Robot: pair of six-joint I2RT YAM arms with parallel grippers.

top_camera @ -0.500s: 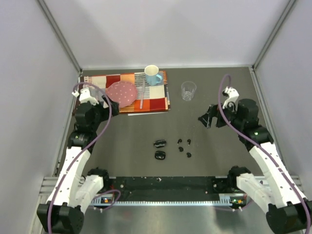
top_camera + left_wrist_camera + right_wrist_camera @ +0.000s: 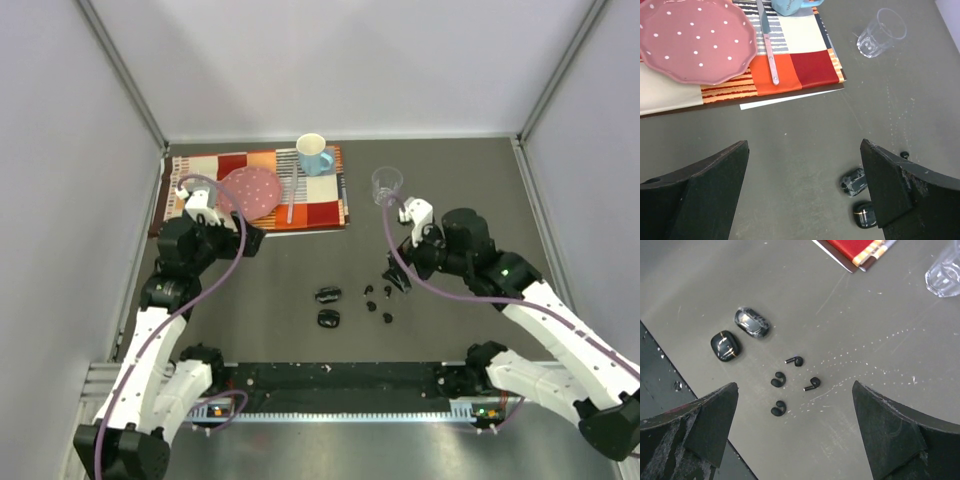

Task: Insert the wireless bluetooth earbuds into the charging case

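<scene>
Several tiny black earbuds [image 2: 778,380] lie loose on the dark table: two with stems, two hook-shaped [image 2: 370,306]. Left of them sit two charging cases, both closed: a marbled one [image 2: 752,321] [image 2: 328,295] [image 2: 855,181] and a black one with a gold line [image 2: 725,345] [image 2: 329,318] [image 2: 865,215]. My right gripper [image 2: 794,385] [image 2: 398,280] hangs open just above and to the right of the earbuds, holding nothing. My left gripper [image 2: 804,145] [image 2: 245,240] is open and empty over bare table, well left of the cases. One earbud [image 2: 904,154] peeks past its right finger.
A striped placemat [image 2: 320,210] at the back left carries a pink dotted plate [image 2: 250,190], a knife [image 2: 769,50] and a blue mug [image 2: 314,153]. A clear glass [image 2: 386,185] stands behind the right arm. A metal rail [image 2: 340,400] runs along the near edge.
My right arm has swung left and forward, bringing its gripper from the right side to just beside the earbuds. My left gripper has shifted slightly right and toward the near edge.
</scene>
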